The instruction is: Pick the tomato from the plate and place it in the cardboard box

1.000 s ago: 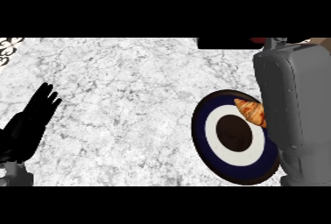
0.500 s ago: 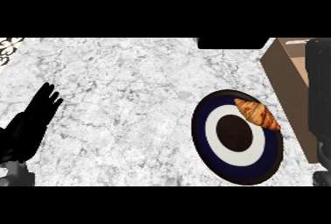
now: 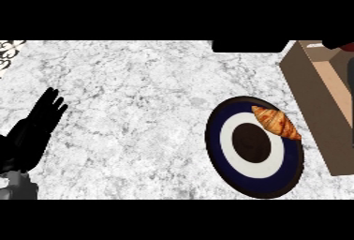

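Observation:
The plate (image 3: 216, 140), dark blue with a white ring and a dark centre, lies on the marble counter right of the middle. On its upper right rim rests a croissant (image 3: 276, 123); no tomato shows on the plate. The cardboard box (image 3: 314, 101) stands open at the right edge, just beside the plate. A small dark red shape (image 3: 339, 45), perhaps the tomato, shows at the top right corner over the box, mostly cut off. Only a dark sliver of my right arm (image 3: 350, 75) shows there. My left hand (image 3: 38, 126) rests open at the left edge, fingers up.
A black object (image 3: 249, 46) sits at the counter's far edge, left of the box. A patterned white thing (image 3: 8, 49) shows in the top left corner. Bare marble counter (image 3: 131, 108) spreads between my left hand and the plate.
My right forearm, which covered the plate's right side and the box, has swung right and almost out of view. The box and the whole croissant now show. The left hand has not moved.

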Controlling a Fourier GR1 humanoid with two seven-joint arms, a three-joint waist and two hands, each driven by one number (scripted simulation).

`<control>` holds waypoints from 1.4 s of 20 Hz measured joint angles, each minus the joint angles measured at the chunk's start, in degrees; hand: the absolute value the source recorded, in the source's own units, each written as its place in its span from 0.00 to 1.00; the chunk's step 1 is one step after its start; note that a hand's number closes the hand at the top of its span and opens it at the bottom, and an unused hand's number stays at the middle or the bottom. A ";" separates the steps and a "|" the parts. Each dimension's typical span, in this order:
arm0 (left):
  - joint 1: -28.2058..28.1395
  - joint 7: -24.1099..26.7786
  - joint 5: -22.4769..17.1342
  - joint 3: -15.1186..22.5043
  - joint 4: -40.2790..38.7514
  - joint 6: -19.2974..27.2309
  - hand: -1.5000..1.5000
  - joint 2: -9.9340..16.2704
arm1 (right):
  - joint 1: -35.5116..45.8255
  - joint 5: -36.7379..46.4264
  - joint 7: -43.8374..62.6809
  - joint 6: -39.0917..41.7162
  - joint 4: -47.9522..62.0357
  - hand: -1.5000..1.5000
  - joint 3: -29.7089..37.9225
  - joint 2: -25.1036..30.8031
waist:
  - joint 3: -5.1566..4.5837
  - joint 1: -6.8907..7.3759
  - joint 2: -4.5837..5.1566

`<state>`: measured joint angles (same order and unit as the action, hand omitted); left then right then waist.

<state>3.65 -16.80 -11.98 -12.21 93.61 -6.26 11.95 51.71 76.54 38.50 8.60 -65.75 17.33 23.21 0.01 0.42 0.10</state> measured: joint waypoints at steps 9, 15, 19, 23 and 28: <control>0.09 -0.06 -0.16 -0.60 0.17 -0.46 0.50 0.39 | -5.96 -6.48 -5.39 -5.60 8.60 1.00 4.91 0.71 | 0.01 0.09 0.05; -0.91 0.93 0.17 -0.43 0.30 -0.72 0.50 -0.20 | -8.86 -11.04 -6.07 -6.31 13.17 0.00 8.44 1.05 | -0.09 0.00 -0.11; -0.88 0.24 0.10 -0.58 0.94 -0.69 0.50 -0.12 | -9.69 -14.26 -9.46 -9.69 13.15 0.00 8.85 0.46 | -0.26 -0.06 -0.34; -0.08 -0.20 0.05 -0.79 0.43 -0.37 0.50 -0.10 | -10.57 -18.06 -12.83 -17.63 9.90 0.00 11.60 -1.40 | -0.12 -0.38 -0.28; -1.75 -0.06 0.65 -0.36 1.84 -0.20 0.50 -0.50 | -11.00 -24.51 -14.58 -25.30 4.52 0.00 17.13 -2.60 | -0.01 -0.53 -0.32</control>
<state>1.90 -16.86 -11.32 -12.57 95.45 -6.46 11.44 40.71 52.04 23.92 -16.70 -61.22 34.45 20.61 0.01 -0.11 -0.21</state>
